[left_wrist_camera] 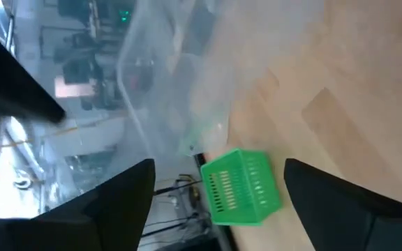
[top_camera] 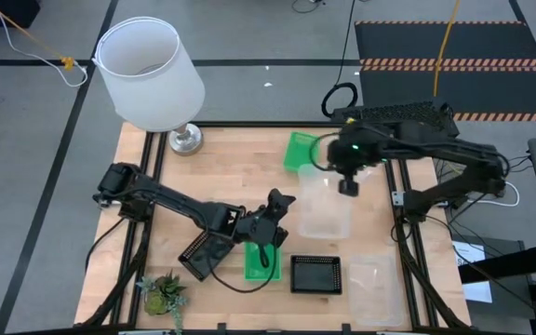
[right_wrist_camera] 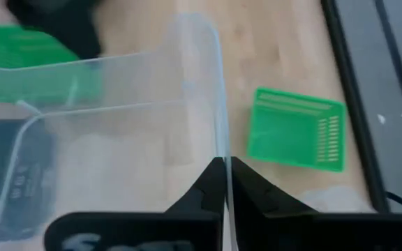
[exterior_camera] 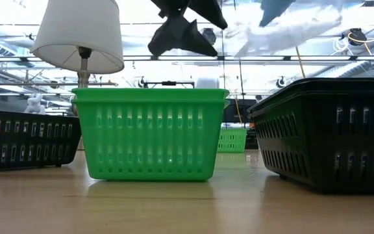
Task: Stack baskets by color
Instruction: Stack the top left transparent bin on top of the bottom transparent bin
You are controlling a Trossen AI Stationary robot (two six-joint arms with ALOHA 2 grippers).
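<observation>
The right tool (right_wrist_camera: pixel 225 167) pinches the rim of a clear basket (right_wrist_camera: pixel 117 146), lifted off the bench (top_camera: pixel 221 167). The left tool (top_camera: pixel 277 207) gapes wide, empty, over a green basket (top_camera: pixel 261 259).

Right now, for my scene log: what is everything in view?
green baskets: 2 seen, bright green, back edge and front centre
black baskets: 2 seen, black, front left (tilted) and front centre
clear baskets: 3 seen, clear, mid-table, front right and back right
lamp: 1, white shade, back left
potted plant: 1, green, front left
table: 1, light wood
left end effector: open, above front green basket
right end effector: shut on mid-table clear basket's rim
</observation>
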